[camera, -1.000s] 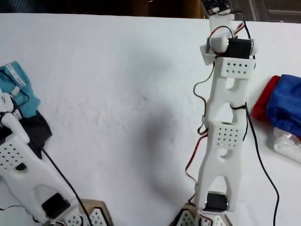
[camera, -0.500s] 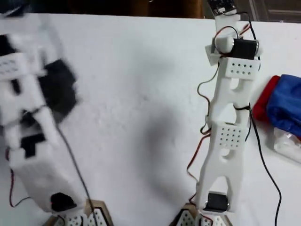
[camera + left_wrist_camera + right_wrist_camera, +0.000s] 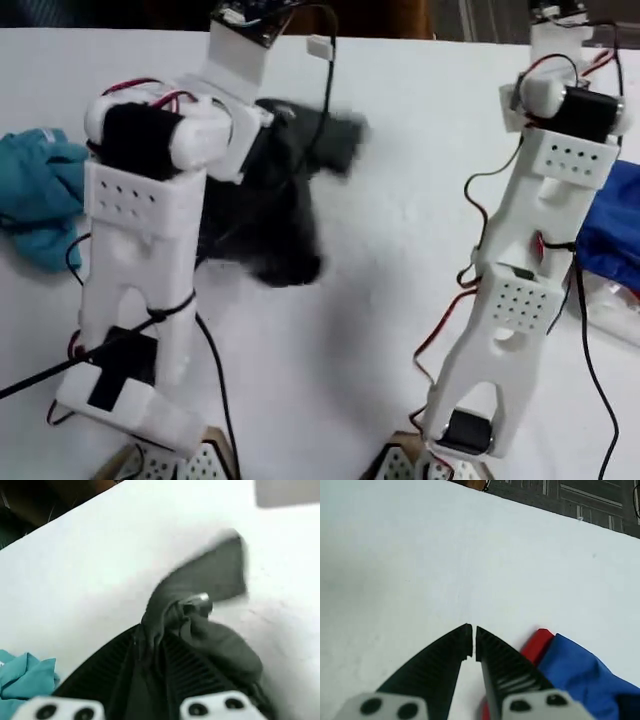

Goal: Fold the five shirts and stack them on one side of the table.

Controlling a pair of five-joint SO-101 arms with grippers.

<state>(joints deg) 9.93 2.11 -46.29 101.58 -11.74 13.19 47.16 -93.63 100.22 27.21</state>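
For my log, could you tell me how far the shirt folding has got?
Possibly done: a blue shirt lies over a red shirt at the table edge. In hand: the left gripper clamps a dark shirt. Left: the teal shirt lies crumpled at the opposite edge.

A dark grey shirt (image 3: 285, 235) sits crumpled over the left-middle of the desk (image 3: 350, 350); a fold of it is pinched between the left fingers (image 3: 112, 670), and one flat end stretches out away from them; a teal shirt (image 3: 40, 195) lies bunched, unfolded, near the desk's left edge; a blue shirt (image 3: 580, 675) lies heaped at the right edge, overlapping a red shirt (image 3: 537, 645).
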